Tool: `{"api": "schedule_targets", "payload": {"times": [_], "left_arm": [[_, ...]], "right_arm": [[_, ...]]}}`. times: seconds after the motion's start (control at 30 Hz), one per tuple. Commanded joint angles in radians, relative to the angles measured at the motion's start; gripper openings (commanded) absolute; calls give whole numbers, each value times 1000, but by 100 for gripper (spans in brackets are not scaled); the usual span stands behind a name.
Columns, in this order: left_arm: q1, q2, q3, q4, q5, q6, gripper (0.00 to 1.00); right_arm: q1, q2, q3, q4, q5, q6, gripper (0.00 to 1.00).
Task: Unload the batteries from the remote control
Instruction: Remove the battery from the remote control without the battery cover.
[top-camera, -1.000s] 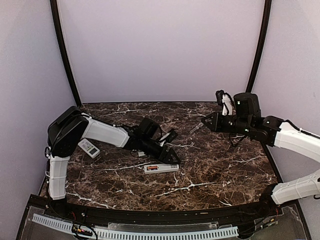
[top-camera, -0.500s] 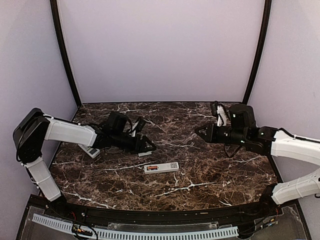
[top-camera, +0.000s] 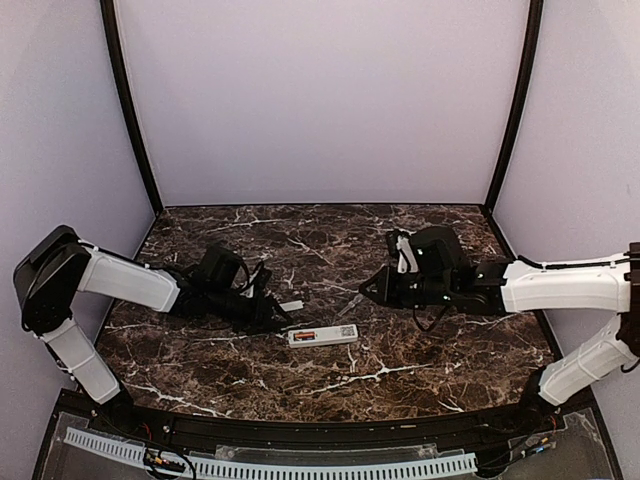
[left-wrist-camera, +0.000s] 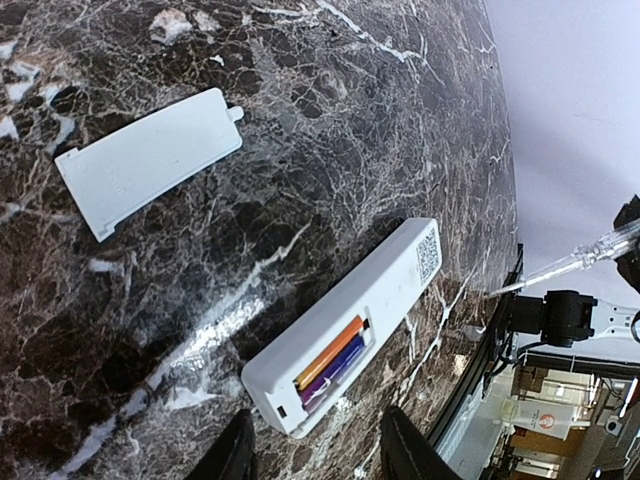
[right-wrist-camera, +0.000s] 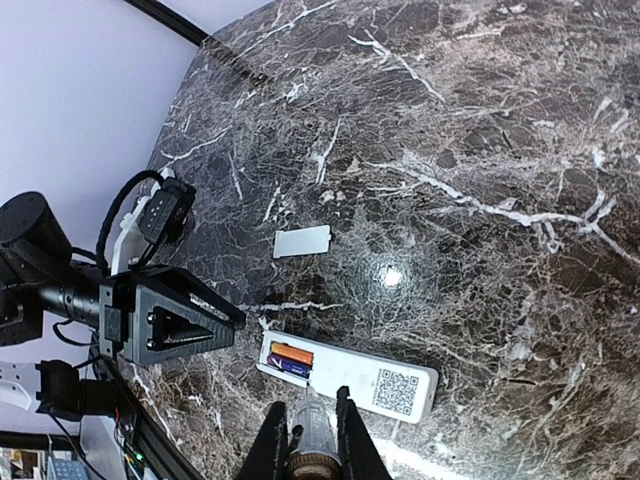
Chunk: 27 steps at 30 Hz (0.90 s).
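Both arms stretch low inward, the left hand (left-wrist-camera: 318, 452) with fingers parted, the right hand (right-wrist-camera: 312, 432) clamped on a slim tool (left-wrist-camera: 580, 262).

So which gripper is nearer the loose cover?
Left. The left gripper sits just beside the cover, on its left; the right gripper, shut on a screwdriver, hangs farther off to its right.

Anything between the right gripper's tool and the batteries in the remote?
Nothing visible. The cover lies on the table, apart from the remote, so the batteries sit exposed in the open compartment. Only bare tabletop separates the tool in the right gripper from them.
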Motion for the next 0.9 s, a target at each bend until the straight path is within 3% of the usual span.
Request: {"api": "schedule_targets", "payload": {"times": [0.0, 0.53, 0.87], "left_arm": [[8, -14, -37, 34, 27, -39, 40], [12, 55, -37, 70, 66, -46, 22], [13, 86, -21, 53, 69, -31, 20]], "right_arm": [[14, 47, 40, 20, 34, 94, 0], [33, 164, 102, 15, 19, 128, 0], [38, 217, 128, 15, -20, 141, 0]]}}
